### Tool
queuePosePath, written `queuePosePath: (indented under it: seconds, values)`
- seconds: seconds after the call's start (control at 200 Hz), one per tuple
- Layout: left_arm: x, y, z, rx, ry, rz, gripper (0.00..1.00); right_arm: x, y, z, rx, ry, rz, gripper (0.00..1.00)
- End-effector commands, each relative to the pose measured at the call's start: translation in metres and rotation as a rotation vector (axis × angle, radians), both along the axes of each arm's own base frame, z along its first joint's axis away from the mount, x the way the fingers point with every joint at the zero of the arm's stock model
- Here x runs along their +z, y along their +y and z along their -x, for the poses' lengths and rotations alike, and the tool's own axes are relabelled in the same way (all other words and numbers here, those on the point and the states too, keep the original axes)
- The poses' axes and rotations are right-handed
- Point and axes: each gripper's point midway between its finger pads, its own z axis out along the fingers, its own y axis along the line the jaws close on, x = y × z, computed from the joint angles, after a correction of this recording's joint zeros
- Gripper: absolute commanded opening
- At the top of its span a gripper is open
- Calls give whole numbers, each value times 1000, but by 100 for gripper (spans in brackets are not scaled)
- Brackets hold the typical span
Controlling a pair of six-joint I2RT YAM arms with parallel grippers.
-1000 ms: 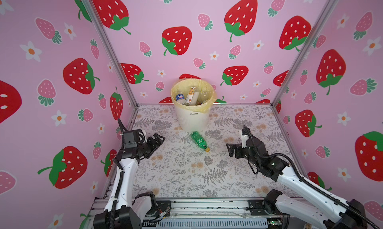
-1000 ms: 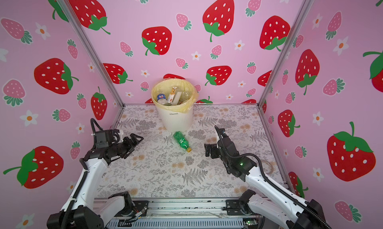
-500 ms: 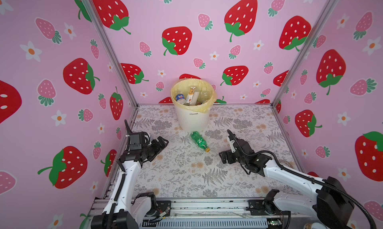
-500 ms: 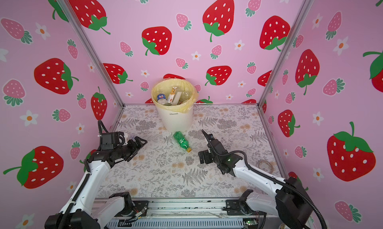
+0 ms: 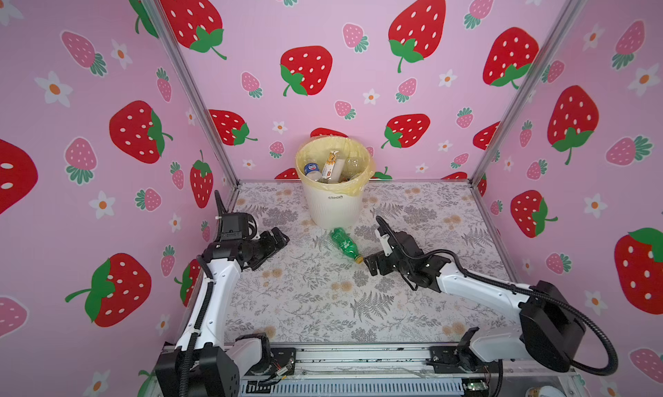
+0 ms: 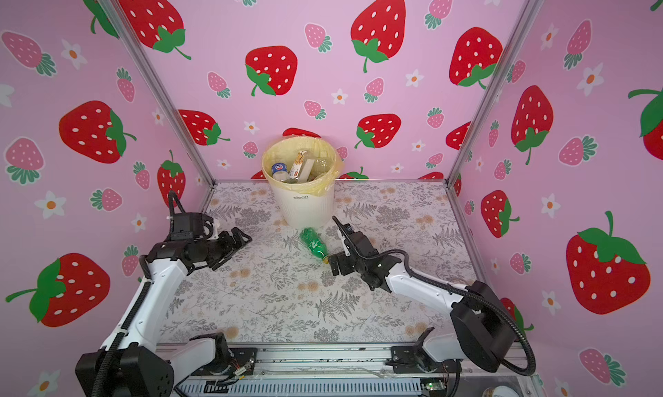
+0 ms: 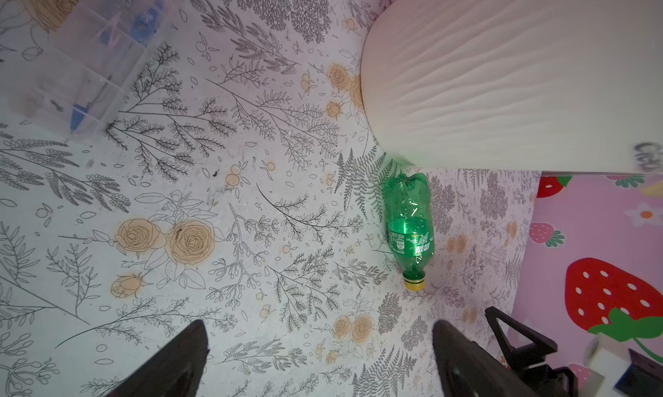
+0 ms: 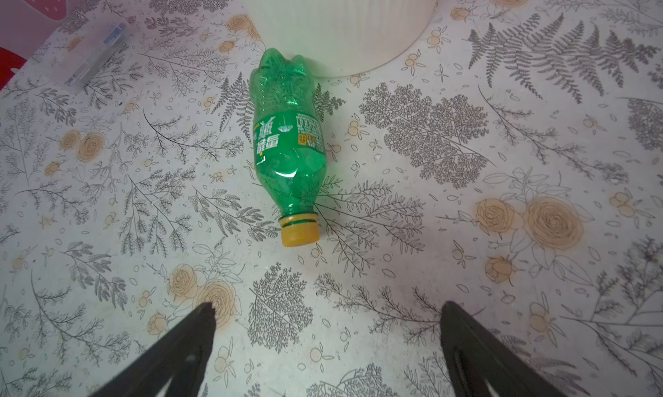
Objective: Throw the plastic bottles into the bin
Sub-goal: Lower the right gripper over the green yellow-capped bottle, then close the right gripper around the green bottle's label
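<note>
One green plastic bottle point(image 5: 344, 243) point(image 6: 314, 243) with a yellow cap lies on its side on the floral table, its base against the foot of the bin point(image 5: 335, 205) point(image 6: 305, 208). The white ribbed bin with its yellow liner holds several bottles point(image 5: 324, 167). My right gripper point(image 5: 371, 264) point(image 6: 333, 264) is low and open, just short of the yellow cap; in the right wrist view the bottle point(image 8: 287, 144) lies ahead of the empty right gripper point(image 8: 328, 307). My left gripper point(image 5: 281, 239) point(image 6: 244, 238) point(image 7: 321, 325) hangs open and empty, left of the bottle point(image 7: 410, 226).
Pink strawberry walls close the table in on three sides. The bin point(image 7: 502, 72) point(image 8: 341, 18) stands at the back middle. A faint clear compartment box point(image 7: 82, 54) point(image 8: 93, 54) shows in both wrist views. A metal rail point(image 5: 358, 359) runs along the front edge.
My right gripper has come down and to the left, ending close to the bottle's cap. The left gripper has barely moved. The green bottle has not moved.
</note>
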Motion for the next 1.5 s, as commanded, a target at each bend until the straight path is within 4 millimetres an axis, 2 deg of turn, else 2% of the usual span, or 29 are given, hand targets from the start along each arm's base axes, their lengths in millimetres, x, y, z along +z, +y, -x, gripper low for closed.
queuePosePath:
  seconds: [0.0,0.11,0.26,0.38,0.615,0.89,1.236,1.496]
  values:
    - [2,0,1,-39,30,-21,99,13,19,-7,45,-35,-22,99]
    - [-2,0,-2,-51,41,-21,99,9,28,-14,48,-32,-20,99]
    - [-9,14,6,-32,69,-116,99,3,40,-21,58,-39,-36,99]
    - [-11,9,9,-41,56,-83,99,-8,52,-29,73,-21,-14,99]
    - [-12,6,8,-37,49,-28,99,-22,74,-39,108,2,1,89]
    - [-5,7,8,-17,1,8,99,-41,84,-50,107,26,38,88]
    - [-1,6,7,-12,-29,41,99,-52,102,-58,133,48,37,85]
    - [0,10,6,5,-35,43,99,-67,102,-63,123,52,75,83]
